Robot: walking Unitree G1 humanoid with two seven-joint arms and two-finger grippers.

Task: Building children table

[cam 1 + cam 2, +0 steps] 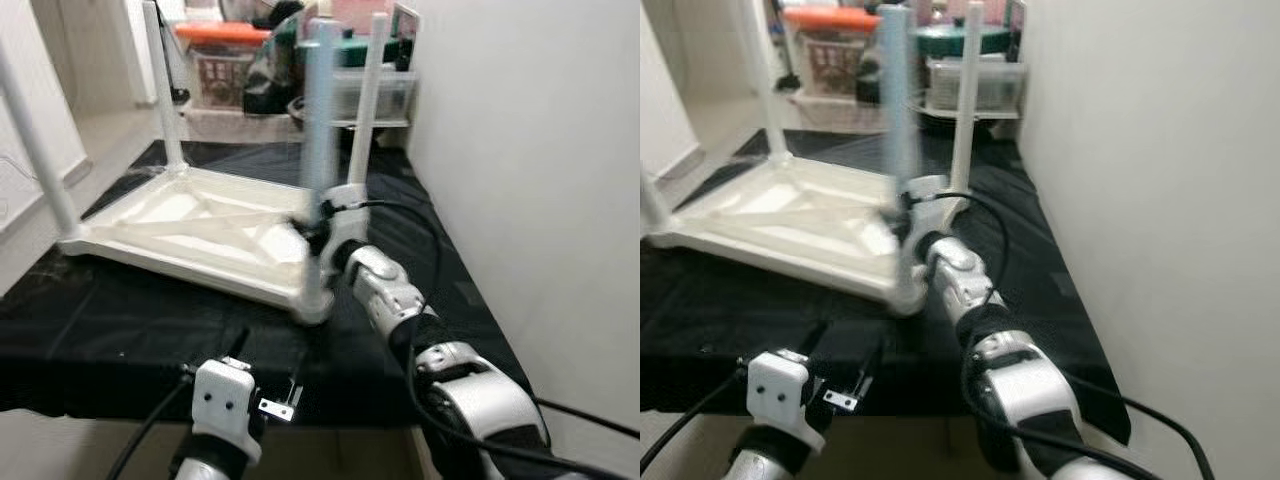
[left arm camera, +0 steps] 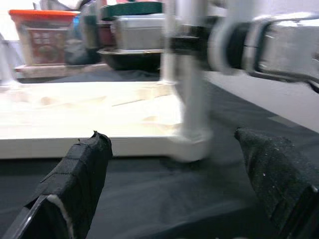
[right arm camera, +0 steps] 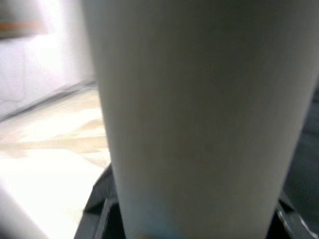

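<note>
The children's table (image 1: 190, 225) lies upside down on the black cloth (image 1: 120, 320) of my bench, its white underside up and its legs pointing at the ceiling; my right end effector (image 1: 322, 232) is clamped around the near-right leg (image 1: 318, 130) around the middle of its shaft, well above the corner socket (image 1: 315, 300); the right wrist view has the pale tube pressed close between my fingers, so I judge the grip firm. That leg is blurred while the other legs are sharp, so I take it that I am turning or seating it in its socket; to do this well I should keep the leg square to the tabletop, twist about its own axis rather than lever sideways, and watch that the corner does not slide on the cloth.

My left end effector (image 2: 174, 199) hangs low at the near edge of the bench, fingers spread wide and holding nothing, pointed at that same corner and near it; it could press the frame down to stop the table creeping.

The far-right leg (image 1: 365, 110) stands just behind the one I hold; the wall (image 1: 540, 150) runs close along my right, leaving my right elbow little room to swing. Beyond the bench sits clutter: an orange-lidded box (image 1: 222, 60), a clear tub (image 1: 370, 90) and dark containers, well apart from the work. My own cable (image 1: 425, 240) loops over the right forearm and could snag as I rotate.
</note>
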